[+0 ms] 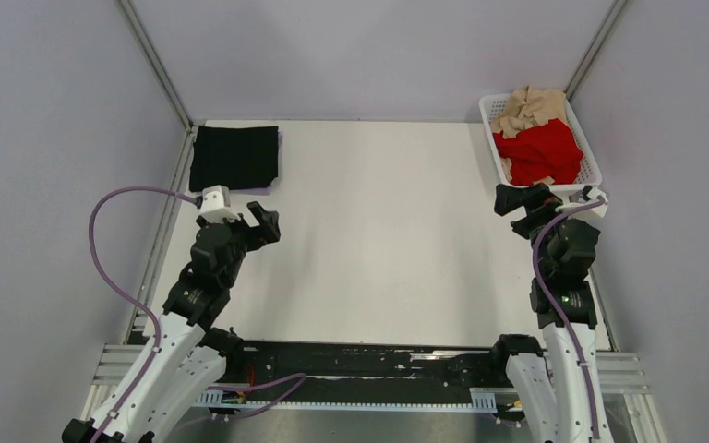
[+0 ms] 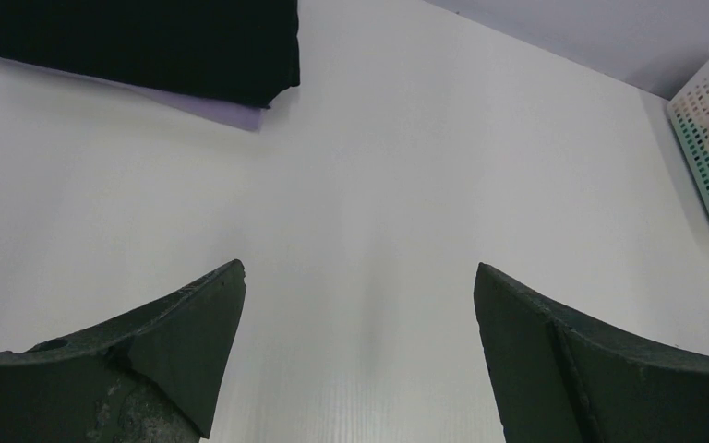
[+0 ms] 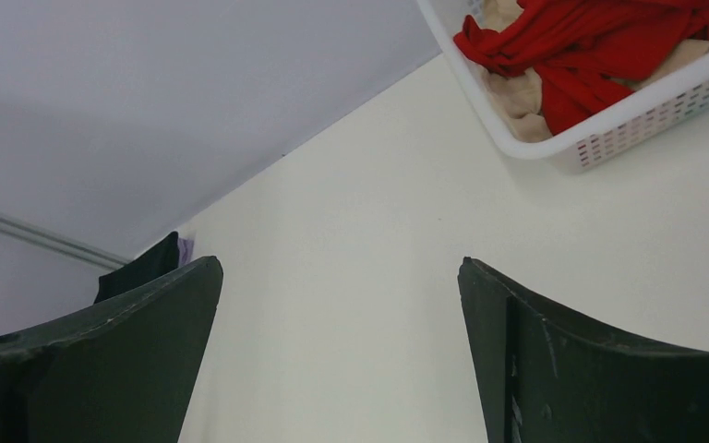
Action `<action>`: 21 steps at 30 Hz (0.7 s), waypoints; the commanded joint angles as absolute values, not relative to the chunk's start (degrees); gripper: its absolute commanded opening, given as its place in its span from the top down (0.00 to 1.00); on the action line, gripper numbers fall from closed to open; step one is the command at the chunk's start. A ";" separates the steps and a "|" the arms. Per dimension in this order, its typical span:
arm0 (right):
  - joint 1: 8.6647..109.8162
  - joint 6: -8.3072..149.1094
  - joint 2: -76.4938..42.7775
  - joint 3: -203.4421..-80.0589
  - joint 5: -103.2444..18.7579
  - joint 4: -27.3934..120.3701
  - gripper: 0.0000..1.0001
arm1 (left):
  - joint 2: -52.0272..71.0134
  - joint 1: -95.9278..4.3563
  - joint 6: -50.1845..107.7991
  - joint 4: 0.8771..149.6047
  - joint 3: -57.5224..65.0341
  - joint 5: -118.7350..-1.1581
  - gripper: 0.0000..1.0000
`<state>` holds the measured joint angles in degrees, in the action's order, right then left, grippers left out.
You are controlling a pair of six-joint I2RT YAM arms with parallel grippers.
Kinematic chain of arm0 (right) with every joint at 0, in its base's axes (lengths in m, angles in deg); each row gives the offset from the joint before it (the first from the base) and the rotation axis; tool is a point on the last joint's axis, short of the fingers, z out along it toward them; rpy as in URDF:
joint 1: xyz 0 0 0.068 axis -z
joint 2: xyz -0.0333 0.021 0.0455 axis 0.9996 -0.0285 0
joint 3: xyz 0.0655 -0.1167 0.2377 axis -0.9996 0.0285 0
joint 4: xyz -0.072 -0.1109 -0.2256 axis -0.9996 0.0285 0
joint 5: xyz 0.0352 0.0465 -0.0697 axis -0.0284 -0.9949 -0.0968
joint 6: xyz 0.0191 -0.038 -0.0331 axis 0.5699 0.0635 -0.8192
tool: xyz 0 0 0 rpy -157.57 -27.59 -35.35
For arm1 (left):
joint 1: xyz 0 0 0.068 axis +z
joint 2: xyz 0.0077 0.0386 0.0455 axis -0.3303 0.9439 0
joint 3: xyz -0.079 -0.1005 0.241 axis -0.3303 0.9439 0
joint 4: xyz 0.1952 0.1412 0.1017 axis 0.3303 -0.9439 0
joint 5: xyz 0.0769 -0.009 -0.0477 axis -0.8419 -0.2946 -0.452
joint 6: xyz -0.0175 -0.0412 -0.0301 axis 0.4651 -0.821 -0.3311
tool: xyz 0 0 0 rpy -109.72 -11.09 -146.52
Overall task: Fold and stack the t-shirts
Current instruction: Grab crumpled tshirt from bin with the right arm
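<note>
A folded black t-shirt (image 1: pixel 235 157) lies at the table's far left corner, on top of a pale lilac cloth whose edge (image 2: pixel 212 109) shows under it. A crumpled red t-shirt (image 1: pixel 540 152) and a beige t-shirt (image 1: pixel 531 109) fill the white basket (image 1: pixel 498 148) at the far right. My left gripper (image 1: pixel 265 220) hovers open just in front of the black t-shirt (image 2: pixel 148 41), nothing between its fingers. My right gripper (image 1: pixel 523 198) stands open right at the basket's near end, empty; the red t-shirt (image 3: pixel 600 46) sits ahead of it.
The white table (image 1: pixel 378 240) stretches between the two arms. Grey walls with metal corner posts (image 1: pixel 157 65) close in the back and sides. A purple cable (image 1: pixel 111 240) loops off the left arm. A black rail (image 1: pixel 360 360) runs along the near edge.
</note>
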<state>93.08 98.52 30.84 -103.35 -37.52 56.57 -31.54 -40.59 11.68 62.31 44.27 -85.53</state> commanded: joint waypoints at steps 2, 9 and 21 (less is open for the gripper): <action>93.20 95.62 22.12 -108.67 -29.53 57.19 0.00 | -32.15 -40.82 10.39 62.18 42.06 -85.31 0.00; 96.36 91.66 -11.48 -134.87 -13.83 66.83 0.00 | -31.20 -40.82 10.34 63.95 42.39 -84.96 0.00; 101.97 85.38 -53.34 -173.03 -18.34 72.83 0.10 | -27.60 -40.82 11.66 63.20 41.37 -89.02 0.00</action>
<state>101.62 88.93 -48.83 -165.03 -18.72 70.32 -28.35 -40.59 11.13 61.78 44.24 -86.82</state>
